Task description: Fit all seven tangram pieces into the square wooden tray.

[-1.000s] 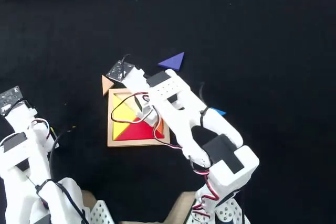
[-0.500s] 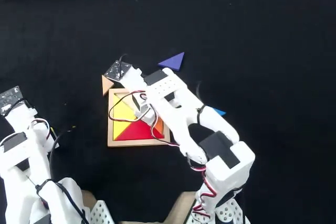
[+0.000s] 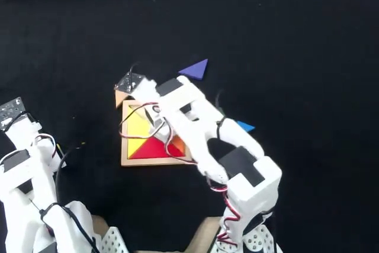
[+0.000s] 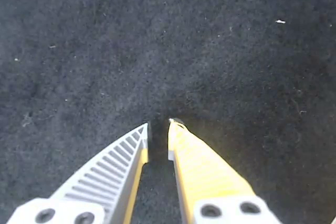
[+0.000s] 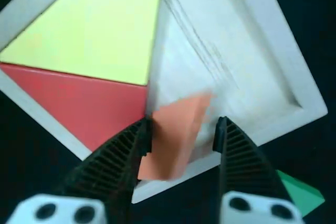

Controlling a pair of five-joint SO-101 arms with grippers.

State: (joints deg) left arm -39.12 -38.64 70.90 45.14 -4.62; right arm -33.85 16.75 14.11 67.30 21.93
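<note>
The square wooden tray [image 3: 125, 159] lies mid-table holding a yellow triangle [image 3: 138, 126] and a red triangle [image 3: 149, 149]. My right gripper [image 3: 172, 139] hangs over the tray's right half, part open around an orange piece [image 5: 176, 135] that tilts just above the bare tray floor [image 5: 231, 66], beside the yellow triangle [image 5: 100, 30] and red triangle [image 5: 79, 103]. A purple triangle [image 3: 194, 69], a blue piece [image 3: 244, 126] and a tan triangle [image 3: 120, 95] lie outside the tray. My left gripper [image 4: 157, 125] is shut over bare cloth at the table's left front.
A green piece [image 5: 296, 192] lies on the cloth just outside a tray corner. The left arm [image 3: 26, 164] stands well left of the tray. Black cloth covers the whole table, with wide free room at the back and right.
The right arm has shifted a little to the left over the tray, its part-open jaws around the orange piece. The left arm has kept still.
</note>
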